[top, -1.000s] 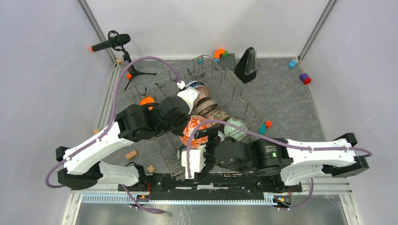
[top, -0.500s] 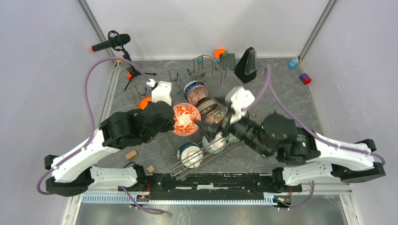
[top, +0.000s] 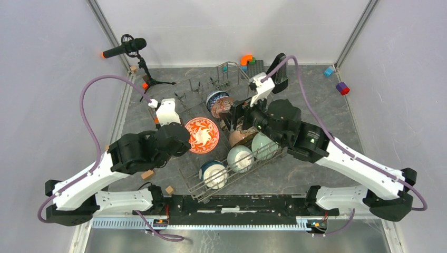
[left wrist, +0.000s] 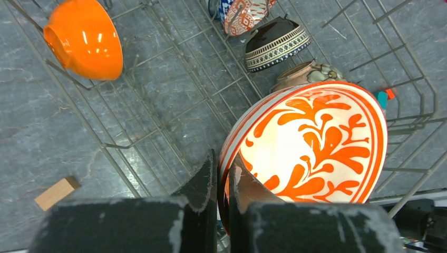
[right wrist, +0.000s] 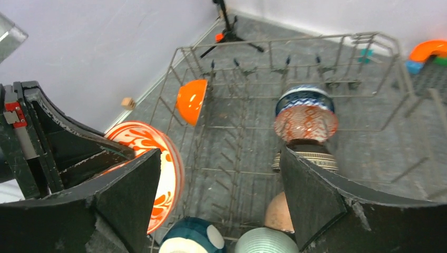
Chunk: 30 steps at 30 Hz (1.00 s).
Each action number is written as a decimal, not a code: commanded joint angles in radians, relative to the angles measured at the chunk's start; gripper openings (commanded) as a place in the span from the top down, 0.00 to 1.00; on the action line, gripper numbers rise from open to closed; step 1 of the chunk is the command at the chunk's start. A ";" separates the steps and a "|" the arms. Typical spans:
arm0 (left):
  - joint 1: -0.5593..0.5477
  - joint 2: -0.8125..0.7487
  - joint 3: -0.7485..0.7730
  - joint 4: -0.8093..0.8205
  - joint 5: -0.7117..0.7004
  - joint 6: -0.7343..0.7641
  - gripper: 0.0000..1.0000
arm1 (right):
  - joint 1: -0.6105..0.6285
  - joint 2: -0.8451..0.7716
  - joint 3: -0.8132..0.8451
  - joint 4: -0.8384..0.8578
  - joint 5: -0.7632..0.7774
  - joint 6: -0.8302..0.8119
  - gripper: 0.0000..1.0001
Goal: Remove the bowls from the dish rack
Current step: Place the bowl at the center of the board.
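Left gripper [left wrist: 222, 176] is clamped shut on the rim of the red-floral bowl [left wrist: 316, 147], one finger inside the rim and one outside. That bowl is tilted on edge with its inside facing up, over the middle of the dish rack [top: 256, 167], just left of the bowl row; can't tell if it touches the wires. Right gripper [right wrist: 220, 158] has its jaws wide apart with nothing between them, hanging over the rack's far-right part above the bowl row. The rack sits diagonally mid-table [top: 327, 121]. The row along its right side runs from the far end: blue-white bowl [right wrist: 304, 97], red-lattice bowl [right wrist: 305, 121] touching it, striped bowl [right wrist: 305, 158], then tan bowl [top: 240, 138]. Mint green bowl [top: 263, 145], second pale green bowl [top: 240, 157] and teal bowl with white base [top: 213, 173] sit along the rack's near edge, upside down, close together. Orange bowl [right wrist: 191, 100] leans on its side on the tines at the rack's left edge, well apart from the others. A wooden block [left wrist: 55, 192] lies on the table outside the rack's left edge.
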 commanded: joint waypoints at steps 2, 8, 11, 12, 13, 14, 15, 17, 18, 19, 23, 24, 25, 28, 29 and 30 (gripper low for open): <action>0.001 0.004 0.024 0.062 -0.008 -0.181 0.98 | -0.014 0.092 0.063 -0.012 -0.166 0.064 0.16; 0.001 0.015 0.024 0.061 -0.006 -0.242 0.98 | -0.018 0.159 0.088 -0.043 -0.239 0.054 0.23; 0.002 0.026 0.026 0.058 -0.005 -0.257 0.98 | -0.019 0.172 0.091 -0.059 -0.237 0.043 0.27; 0.002 0.029 0.026 0.058 -0.006 -0.257 0.98 | -0.019 0.175 0.093 -0.065 -0.230 0.039 0.30; 0.002 0.030 0.027 0.058 -0.006 -0.259 0.98 | -0.018 0.176 0.092 -0.071 -0.224 0.035 0.32; 0.001 0.033 0.027 0.058 -0.006 -0.259 0.98 | -0.018 0.176 0.090 -0.076 -0.219 0.030 0.34; 0.002 0.033 0.027 0.059 -0.008 -0.261 0.98 | -0.018 0.176 0.088 -0.076 -0.213 0.028 0.36; 0.002 0.037 0.027 0.060 -0.016 -0.263 0.98 | -0.018 0.179 0.091 -0.085 -0.206 0.021 0.40; 0.001 0.036 0.028 0.060 -0.020 -0.267 0.98 | -0.020 0.182 0.096 -0.093 -0.198 0.015 0.42; 0.001 0.035 0.027 0.060 -0.023 -0.269 0.98 | -0.019 0.190 0.107 -0.108 -0.192 0.008 0.45; 0.001 0.036 0.029 0.064 -0.029 -0.269 0.98 | -0.019 0.220 0.148 -0.153 -0.165 -0.014 0.53; 0.002 0.036 0.029 0.064 -0.030 -0.269 0.98 | -0.018 0.224 0.151 -0.156 -0.163 -0.016 0.54; 0.001 0.036 0.029 0.065 -0.031 -0.268 0.98 | -0.018 0.225 0.151 -0.156 -0.164 -0.017 0.55; 0.001 0.037 0.029 0.067 -0.032 -0.269 0.98 | -0.020 0.237 0.160 -0.168 -0.163 -0.023 0.58; 0.001 0.038 0.029 0.067 -0.033 -0.268 0.98 | -0.021 0.243 0.164 -0.175 -0.164 -0.027 0.59; 0.002 0.036 0.027 0.067 -0.034 -0.269 0.98 | -0.020 0.250 0.169 -0.182 -0.163 -0.031 0.59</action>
